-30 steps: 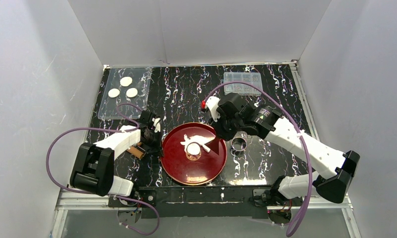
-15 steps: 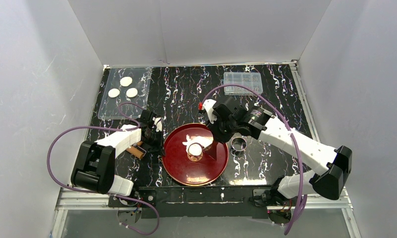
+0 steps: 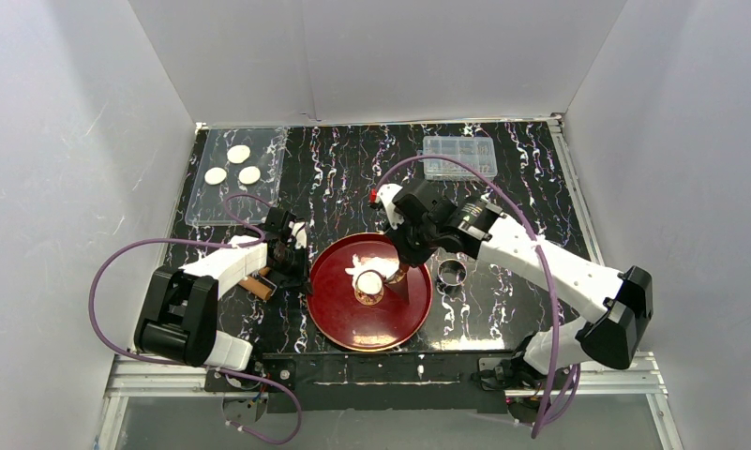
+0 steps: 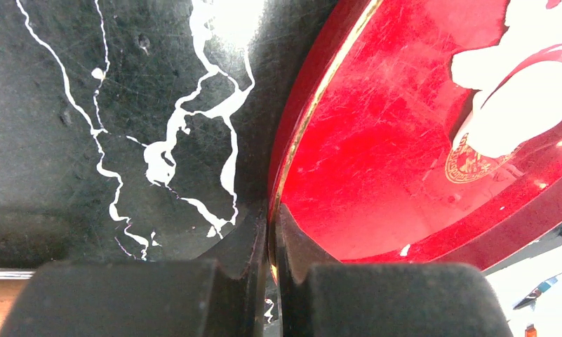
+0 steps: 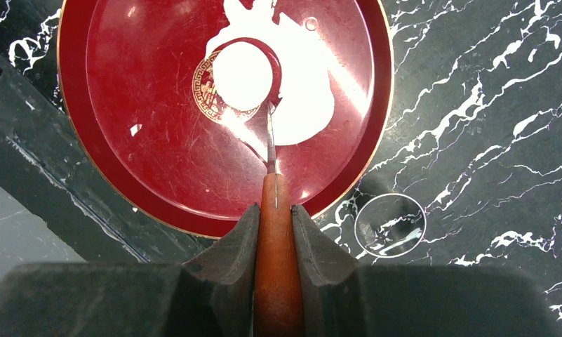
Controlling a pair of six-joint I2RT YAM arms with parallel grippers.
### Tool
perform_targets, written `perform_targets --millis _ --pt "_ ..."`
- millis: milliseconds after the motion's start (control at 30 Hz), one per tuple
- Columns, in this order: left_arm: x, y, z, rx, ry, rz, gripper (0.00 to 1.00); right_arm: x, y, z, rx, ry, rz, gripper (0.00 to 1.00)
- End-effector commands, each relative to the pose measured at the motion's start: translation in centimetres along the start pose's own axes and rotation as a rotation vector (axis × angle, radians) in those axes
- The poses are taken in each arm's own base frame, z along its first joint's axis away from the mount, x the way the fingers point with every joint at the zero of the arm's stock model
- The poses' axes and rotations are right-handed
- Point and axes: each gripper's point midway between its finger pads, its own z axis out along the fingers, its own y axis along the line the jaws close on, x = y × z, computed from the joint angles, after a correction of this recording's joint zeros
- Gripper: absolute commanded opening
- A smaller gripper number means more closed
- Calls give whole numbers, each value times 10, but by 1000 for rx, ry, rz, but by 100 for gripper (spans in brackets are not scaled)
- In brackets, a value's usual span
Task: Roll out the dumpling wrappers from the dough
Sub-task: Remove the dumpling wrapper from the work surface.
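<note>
A red plate [image 3: 352, 323] lies at the table's front centre. On it is the ragged white dough [image 3: 371, 261] [image 5: 302, 84], with one round cut dumpling wrapper [image 3: 368, 280] [image 5: 243, 67] beside its near edge. My left gripper [image 3: 304, 272] [image 4: 272, 235] is shut on the plate's left rim [image 4: 292, 151]. My right gripper [image 3: 406, 263] [image 5: 274, 210] is shut on a wooden-handled tool [image 5: 276, 232]. The tool's thin metal blade [image 5: 270, 137] reaches the wrapper's edge. Three more wrappers [image 3: 238, 154] lie on a clear tray [image 3: 259, 202] at the back left.
A metal ring cutter [image 3: 452, 273] [image 5: 393, 194] stands just right of the plate, under my right arm. A clear plastic box [image 3: 459, 156] is at the back right. A wooden rolling pin [image 3: 256, 287] lies beside my left arm. White walls close in three sides.
My right arm has swung left over the plate, bringing the tool's blade tip to the round wrapper. The left gripper has stayed on the plate's rim.
</note>
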Motion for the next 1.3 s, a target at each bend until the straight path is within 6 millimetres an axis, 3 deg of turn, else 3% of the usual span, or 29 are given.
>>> perform_targets --millis 0,400,733,1267 --pt "-6 0 0 10 -27 42 0 5 -24 4 132 45 -17 1" --pt "-5 -3 0 29 -24 48 0 -17 -34 28 164 16 -139 1" --pt "-4 -5 0 40 -17 49 0 -29 -48 29 239 3 -198 1" --pt "-3 -5 1 36 -5 39 0 -25 -74 19 353 29 -230 1"
